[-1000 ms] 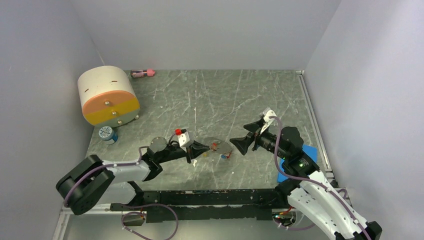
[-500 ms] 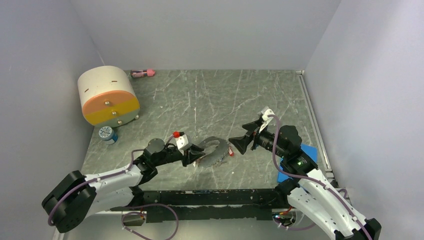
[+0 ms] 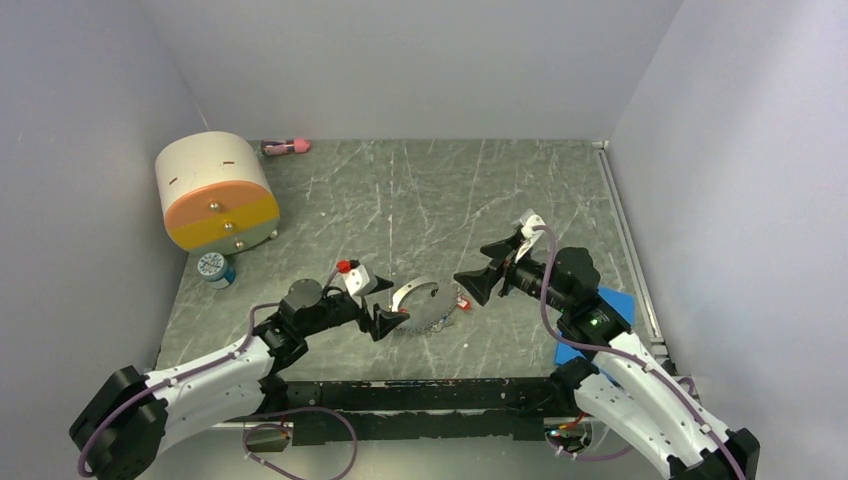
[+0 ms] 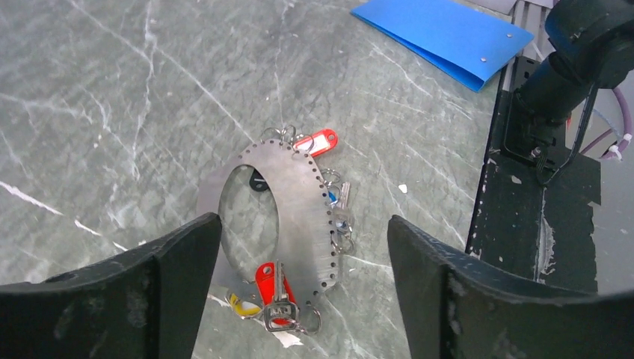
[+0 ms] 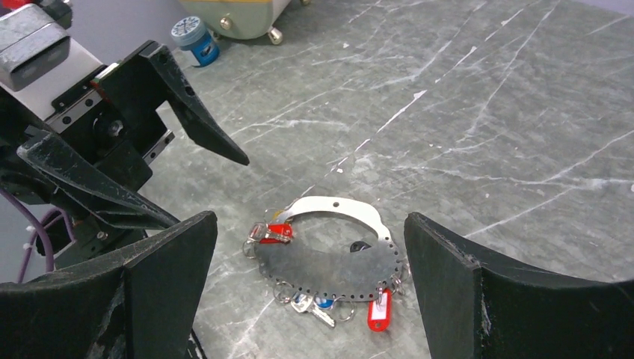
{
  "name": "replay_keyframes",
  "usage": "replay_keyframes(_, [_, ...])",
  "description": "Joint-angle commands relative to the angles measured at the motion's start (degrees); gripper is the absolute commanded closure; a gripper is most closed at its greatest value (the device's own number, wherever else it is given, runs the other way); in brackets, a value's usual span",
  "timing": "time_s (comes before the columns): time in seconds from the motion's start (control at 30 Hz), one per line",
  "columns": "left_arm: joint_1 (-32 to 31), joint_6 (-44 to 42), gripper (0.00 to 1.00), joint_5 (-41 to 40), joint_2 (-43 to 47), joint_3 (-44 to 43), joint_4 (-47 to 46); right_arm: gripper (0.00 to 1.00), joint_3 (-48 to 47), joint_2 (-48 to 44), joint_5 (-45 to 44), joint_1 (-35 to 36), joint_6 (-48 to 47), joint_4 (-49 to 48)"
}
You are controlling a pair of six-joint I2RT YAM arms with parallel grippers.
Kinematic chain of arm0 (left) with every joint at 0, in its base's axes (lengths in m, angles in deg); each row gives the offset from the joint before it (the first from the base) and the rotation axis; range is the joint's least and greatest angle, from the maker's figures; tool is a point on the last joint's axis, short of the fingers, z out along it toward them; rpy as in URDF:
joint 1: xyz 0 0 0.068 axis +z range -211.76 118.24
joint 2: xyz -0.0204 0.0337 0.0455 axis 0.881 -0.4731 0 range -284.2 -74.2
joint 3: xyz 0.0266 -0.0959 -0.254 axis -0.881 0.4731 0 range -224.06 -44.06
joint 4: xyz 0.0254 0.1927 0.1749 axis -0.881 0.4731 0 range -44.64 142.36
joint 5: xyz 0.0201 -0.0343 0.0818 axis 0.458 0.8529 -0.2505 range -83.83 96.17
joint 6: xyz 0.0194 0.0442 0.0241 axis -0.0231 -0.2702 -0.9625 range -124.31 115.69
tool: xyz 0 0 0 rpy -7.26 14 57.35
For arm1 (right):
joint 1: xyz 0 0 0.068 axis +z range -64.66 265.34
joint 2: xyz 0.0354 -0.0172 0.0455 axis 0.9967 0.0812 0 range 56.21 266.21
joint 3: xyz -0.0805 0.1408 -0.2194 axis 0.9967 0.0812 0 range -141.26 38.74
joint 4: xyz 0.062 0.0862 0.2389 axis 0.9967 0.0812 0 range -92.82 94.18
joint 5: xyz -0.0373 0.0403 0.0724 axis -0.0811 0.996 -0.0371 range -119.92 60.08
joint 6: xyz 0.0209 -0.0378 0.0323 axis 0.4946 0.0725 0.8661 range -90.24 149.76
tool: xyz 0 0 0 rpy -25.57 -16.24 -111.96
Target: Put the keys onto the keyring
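Observation:
The keyring [image 3: 420, 306], a flat silver plate with small holes along its rim and an open loop, lies on the marble table between both arms. The keys hang from its rim on small rings: a red-headed one [image 4: 272, 289] nearest my left gripper, a silver one [image 5: 314, 305], and a red tag [image 5: 379, 310]. My left gripper [image 3: 392, 306] stands open just left of the plate, its fingers [image 4: 179, 254] on either side and not closed on it. To the right, my right gripper [image 3: 474, 266] hovers wide open, facing the plate [image 5: 336, 263] with nothing held.
A cream-and-orange drum [image 3: 215, 190] stands at the far left with a small blue-capped jar [image 3: 215, 268] beside it. A pink item [image 3: 286, 147] lies at the back wall. A blue folder [image 3: 608, 306] lies under the right arm. A black rail [image 3: 400, 395] runs along the near edge.
My left gripper went from shut on the keyring's edge, tilting it up, to open, and drew back left. The keyring settled back on the table. The right gripper crept slightly left.

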Motion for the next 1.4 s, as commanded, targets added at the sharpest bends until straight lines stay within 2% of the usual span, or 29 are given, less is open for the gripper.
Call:
replay_keyframes(0.0, [0.6,2.7,0.09,-2.4,-2.3,-4.0,2.7,0.01,0.6,1.7,2.5,-0.6,1.2,-4.8])
replay_keyframes(0.07, [1.4,3.9,0.06,-1.9,-3.7,-4.6,2.2,0.01,1.0,2.3,3.2,-1.2,1.7,-5.6])
replay_keyframes(0.23, [6.2,7.5,0.06,1.2,-6.9,-4.3,-1.7,0.01,2.2,3.8,5.6,-3.8,2.8,-7.4])
replay_keyframes(0.33, [11.2,10.3,0.06,3.2,-6.9,-3.2,-3.7,0.01,3.6,4.5,7.7,-7.4,4.0,-8.8])
replay_keyframes(0.5, [21.2,14.6,0.06,5.1,-3.8,-1.4,-1.6,0.01,4.8,5.1,11.5,-15.8,5.4,-7.6])
replay_keyframes(0.7, [25.5,15.8,0.06,-6.7,5.8,0.8,4.6,0.01,5.0,4.5,11.0,-26.7,4.2,-2.1])
replay_keyframes(0.9, [25.9,9.4,0.06,-19.5,15.9,0.3,14.2,0.01,5.4,4.7,-1.6,-29.3,3.7,2.3])
replay_keyframes(1.03, [26.0,5.4,0.06,-26.2,18.1,-1.2,19.5,0.01,7.3,3.5,-11.7,-29.3,3.1,1.7])
replay_keyframes(1.17, [25.9,3.6,0.06,-33.1,17.1,-0.7,17.6,0.01,8.7,1.3,-17.4,-29.3,2.5,0.2])
replay_keyframes(1.37, [26.0,1.5,0.06,-41.9,10.3,0.7,8.9,0.01,15.3,-1.9,-25.0,-29.3,1.3,-11.1])
